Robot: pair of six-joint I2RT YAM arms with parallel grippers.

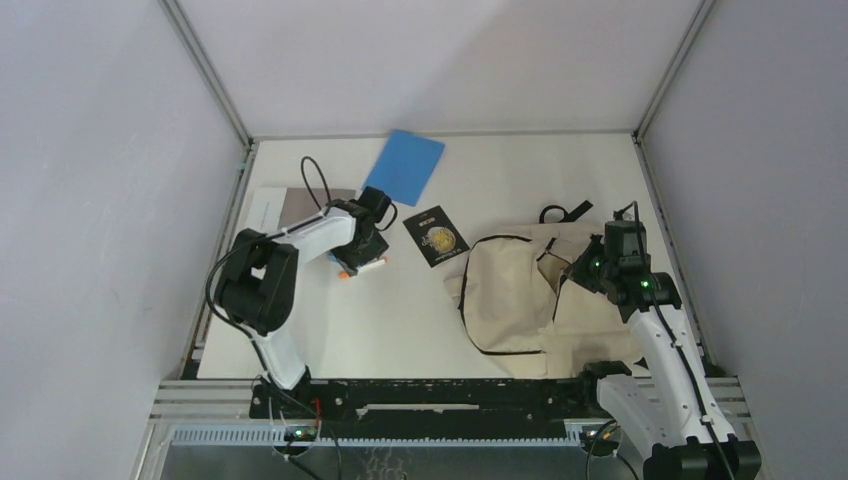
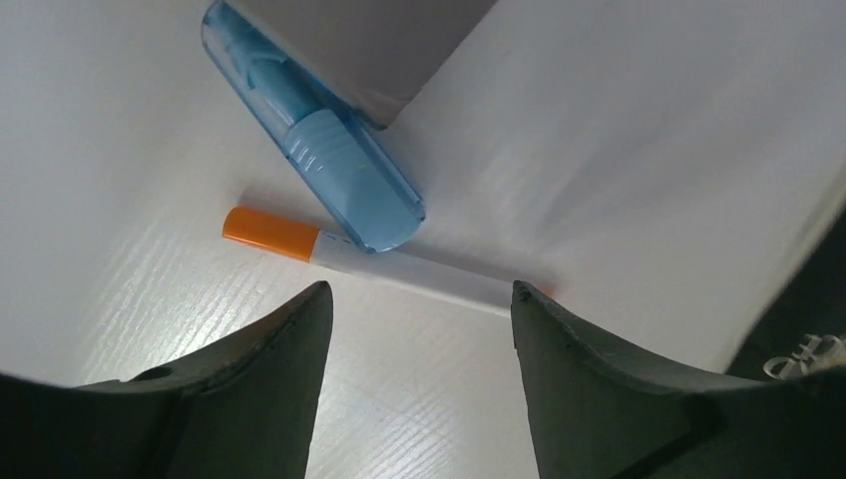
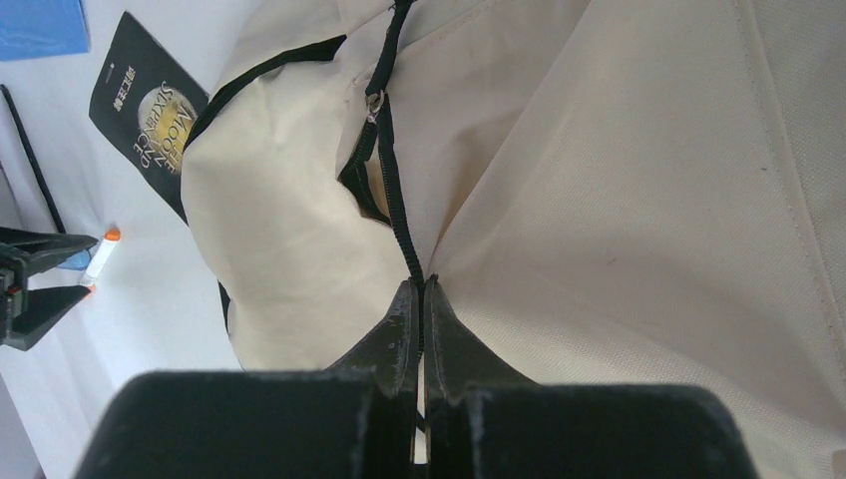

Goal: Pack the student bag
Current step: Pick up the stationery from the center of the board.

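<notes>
White table, student bag flat, handle toward far edge, right claw pinching its zipper, left claw spread.

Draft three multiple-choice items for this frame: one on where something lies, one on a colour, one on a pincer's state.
1. Where is the black booklet?
A flat on the table, left of the student bag in the top view
B inside the bag
C hanging off the table edge

2. What colour is the cap of the white marker?
A green
B orange
C black

3. How is the right pincer?
A wide open
B shut on the marker
C shut on the student bag's zip edge

Key:
1 A, it lies on bare tabletop beside the bag.
2 B, the left wrist view shows an orange cap.
3 C, its jaws meet on the black zip line.
</notes>
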